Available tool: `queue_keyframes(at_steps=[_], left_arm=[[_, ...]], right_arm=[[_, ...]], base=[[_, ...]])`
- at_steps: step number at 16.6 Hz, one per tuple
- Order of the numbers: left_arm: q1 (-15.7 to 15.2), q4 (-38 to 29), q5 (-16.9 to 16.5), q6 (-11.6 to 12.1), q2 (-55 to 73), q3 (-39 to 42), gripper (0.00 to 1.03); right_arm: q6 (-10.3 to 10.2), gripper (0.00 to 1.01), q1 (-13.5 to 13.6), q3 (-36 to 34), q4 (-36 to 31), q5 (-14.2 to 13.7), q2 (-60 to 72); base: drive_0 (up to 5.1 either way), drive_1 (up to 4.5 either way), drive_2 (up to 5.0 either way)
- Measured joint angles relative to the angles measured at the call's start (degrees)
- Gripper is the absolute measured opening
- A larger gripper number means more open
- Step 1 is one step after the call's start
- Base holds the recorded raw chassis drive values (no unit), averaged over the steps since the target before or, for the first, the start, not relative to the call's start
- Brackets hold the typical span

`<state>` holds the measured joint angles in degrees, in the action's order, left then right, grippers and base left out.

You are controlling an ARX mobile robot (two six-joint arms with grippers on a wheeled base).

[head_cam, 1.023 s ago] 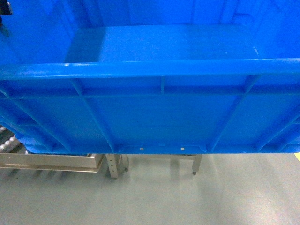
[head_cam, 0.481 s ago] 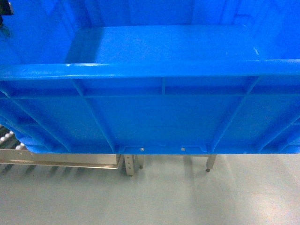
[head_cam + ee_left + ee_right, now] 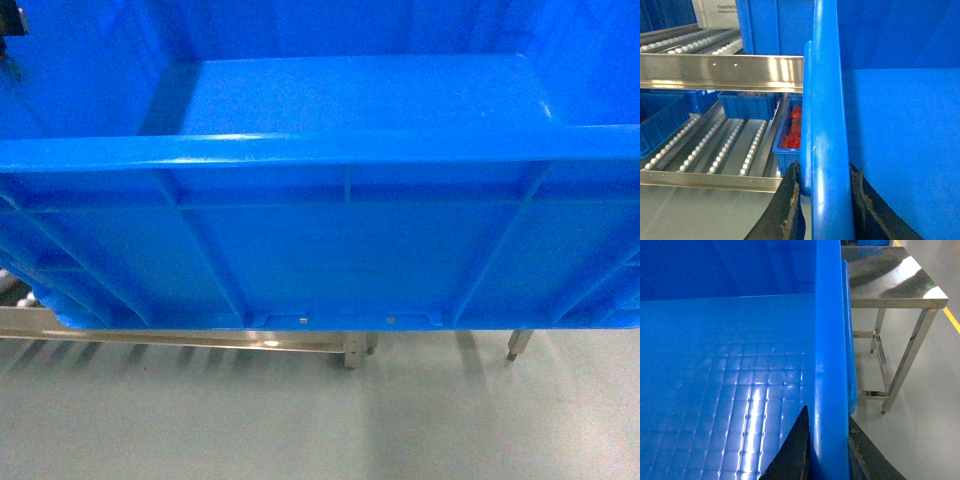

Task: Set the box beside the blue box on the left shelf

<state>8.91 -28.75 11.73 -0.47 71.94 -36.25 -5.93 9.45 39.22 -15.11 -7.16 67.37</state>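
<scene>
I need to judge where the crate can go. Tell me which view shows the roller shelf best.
The left wrist view. It shows the left shelf with its rows of white rollers, small blue bins resting on it, beside the box clamped in the left gripper. The head view shows only a frame strip under the box; the right wrist view shows none.

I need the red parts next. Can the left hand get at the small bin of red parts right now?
Probably not: the left hand is clamped on the box rim, so it isn't free to reach the red-parts bin.
</scene>
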Motion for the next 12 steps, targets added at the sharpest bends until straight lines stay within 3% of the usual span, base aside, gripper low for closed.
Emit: queue_keyframes(at_steps=[12], left_arm=[[0.0, 0.0, -0.1, 0.0, 0.0, 0.0, 0.18]], right_arm=[[0.0, 0.09, 0.0, 0.0, -0.1, 0.0, 0.0]], base=[[-5.0, 2.37, 2.4]])
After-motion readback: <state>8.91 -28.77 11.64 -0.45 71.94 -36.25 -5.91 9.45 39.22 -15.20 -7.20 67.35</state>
